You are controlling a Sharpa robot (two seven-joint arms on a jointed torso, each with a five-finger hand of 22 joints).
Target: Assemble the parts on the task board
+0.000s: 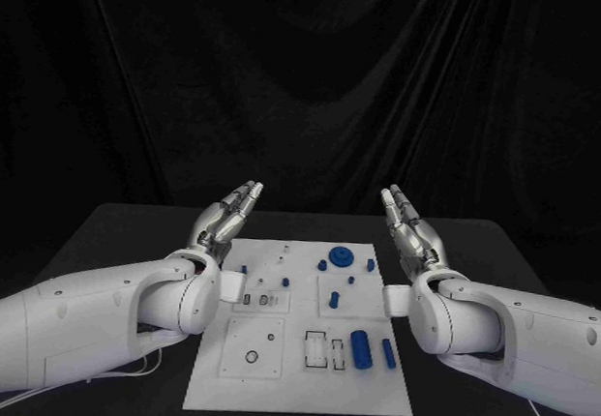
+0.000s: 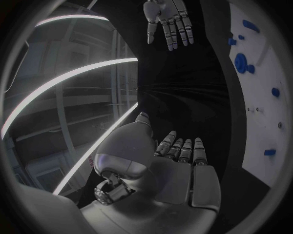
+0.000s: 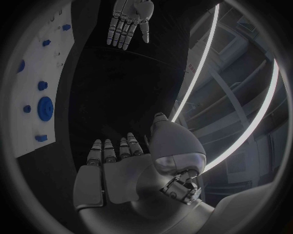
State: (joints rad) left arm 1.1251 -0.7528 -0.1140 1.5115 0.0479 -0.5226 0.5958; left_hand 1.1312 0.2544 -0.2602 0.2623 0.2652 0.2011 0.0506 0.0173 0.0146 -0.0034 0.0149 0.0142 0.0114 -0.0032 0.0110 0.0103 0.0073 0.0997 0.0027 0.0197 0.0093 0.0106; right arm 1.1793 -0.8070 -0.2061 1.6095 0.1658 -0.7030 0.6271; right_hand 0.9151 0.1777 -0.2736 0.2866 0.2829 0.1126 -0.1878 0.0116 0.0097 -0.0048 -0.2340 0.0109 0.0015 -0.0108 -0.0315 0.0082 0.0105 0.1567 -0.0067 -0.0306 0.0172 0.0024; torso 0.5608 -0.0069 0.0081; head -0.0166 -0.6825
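The white task board [image 1: 301, 383] lies in the middle of the black table. Several blue parts sit on it: a round disc [image 1: 340, 256] near its far edge, a thick cylinder [image 1: 359, 349] and a thinner peg [image 1: 389, 353] near the front right. My left hand [image 1: 230, 217] is raised above the board's far left corner, fingers straight and close together, holding nothing. My right hand [image 1: 411, 228] mirrors it above the far right corner, also empty. The left wrist view shows the left hand [image 2: 177, 156], the right hand [image 2: 168, 22] and the board [image 2: 262, 83]. The right wrist view shows the right hand [image 3: 116, 156] and the left hand [image 3: 128, 22].
Black table [image 1: 131, 229] surface runs around the board on all sides, with a black curtain behind. A white cable [image 1: 119, 376] trails near the table's front left. The board [image 3: 46, 73] with its blue disc [image 3: 45, 106] shows in the right wrist view.
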